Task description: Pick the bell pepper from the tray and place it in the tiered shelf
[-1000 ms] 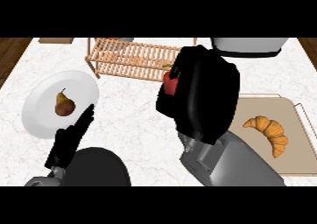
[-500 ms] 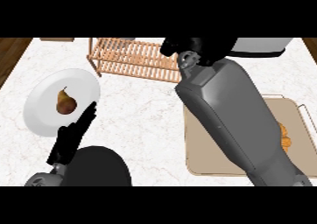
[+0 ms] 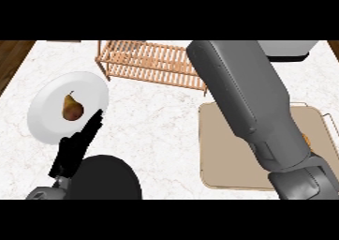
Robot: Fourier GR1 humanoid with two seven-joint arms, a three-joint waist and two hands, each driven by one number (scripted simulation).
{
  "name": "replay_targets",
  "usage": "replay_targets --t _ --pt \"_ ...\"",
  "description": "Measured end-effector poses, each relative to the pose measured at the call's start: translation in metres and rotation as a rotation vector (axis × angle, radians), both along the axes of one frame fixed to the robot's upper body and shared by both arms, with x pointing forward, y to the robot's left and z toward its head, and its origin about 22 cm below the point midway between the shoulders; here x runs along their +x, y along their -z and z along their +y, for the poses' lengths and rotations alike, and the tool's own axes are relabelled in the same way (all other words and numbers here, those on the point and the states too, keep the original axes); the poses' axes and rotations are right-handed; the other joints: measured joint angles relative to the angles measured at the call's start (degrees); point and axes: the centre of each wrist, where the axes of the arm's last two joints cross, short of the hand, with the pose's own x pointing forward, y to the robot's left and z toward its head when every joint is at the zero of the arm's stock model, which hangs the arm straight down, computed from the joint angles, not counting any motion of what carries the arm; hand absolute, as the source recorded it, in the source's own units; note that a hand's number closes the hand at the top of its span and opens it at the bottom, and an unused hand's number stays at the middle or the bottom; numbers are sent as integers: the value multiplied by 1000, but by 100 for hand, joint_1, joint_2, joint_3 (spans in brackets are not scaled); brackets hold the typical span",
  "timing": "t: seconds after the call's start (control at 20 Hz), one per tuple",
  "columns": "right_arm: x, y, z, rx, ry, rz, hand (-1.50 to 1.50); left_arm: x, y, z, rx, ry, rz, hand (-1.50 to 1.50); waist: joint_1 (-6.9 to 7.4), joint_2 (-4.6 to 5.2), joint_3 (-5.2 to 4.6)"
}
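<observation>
Beside the white plate [image 3: 51, 101], at its lower right edge, the left hand [image 3: 77, 147] rests with fingers straight, holding nothing. A pear [image 3: 73, 108] lies on that plate. Right of the plate stands the wooden tiered shelf [image 3: 148, 63]; the grey right forearm [image 3: 252, 103] crosses its right end, its hand out of view. Bell pepper not visible. Farther right, under the forearm: the beige tray [image 3: 224, 154].

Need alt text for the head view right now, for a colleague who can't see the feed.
The right forearm stretches up across the tray past the wooden tiered shelf; its hand is out of sight. The left hand rests open, fingers straight, by a white plate holding a pear. No bell pepper shows.
</observation>
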Motion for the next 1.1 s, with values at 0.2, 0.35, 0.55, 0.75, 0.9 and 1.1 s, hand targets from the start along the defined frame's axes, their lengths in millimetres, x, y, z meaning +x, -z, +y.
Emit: replay_targets --t 0.2,0.35,0.55,0.75,0.9,1.1 --pt "20 8 -4 28 10 51 150 4 -3 -3 5 5 -4 0 40 23 -1" --pt "31 13 -10 52 14 82 150 4 -3 -7 2 9 -6 0 77 38 0" --pt "37 29 -17 219 -20 76 -150 7 -4 -6 8 22 -15 0 143 90 7" --pt "40 32 -31 542 -21 21 -150 10 -6 -14 3 47 -24 0 281 122 19" --pt "43 38 -41 719 -30 -56 -150 13 -7 -19 3 61 -28 0 345 133 20" --pt "45 39 -46 845 -46 -205 -150 12 -6 -19 5 67 -22 0 367 130 17"
